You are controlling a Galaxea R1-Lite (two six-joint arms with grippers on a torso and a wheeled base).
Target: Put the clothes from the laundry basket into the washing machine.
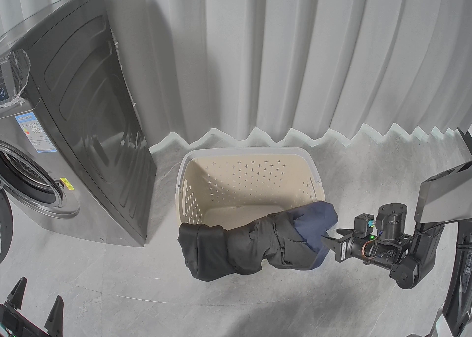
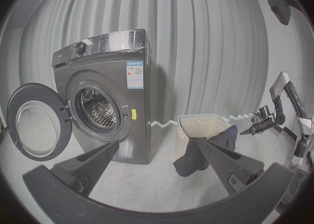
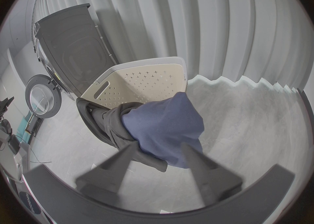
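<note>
**Clothes hang over the basket rim; both grippers empty**

The laundry basket (image 1: 248, 152) stands on the floor beside the washing machine (image 1: 91, 121), whose front is cut off at the head view's edge; the left wrist view shows its door (image 2: 36, 121) swung open. A dark garment (image 1: 228, 249) and a navy garment (image 1: 314, 222) drape over the basket's near rim, hiding that wall. The right gripper (image 1: 332, 236) sits just beside the navy cloth with fingers spread, holding nothing; whether it touches the cloth is unclear. The left gripper (image 1: 40, 290), fingers apart, sits low in front of the machine.
</note>
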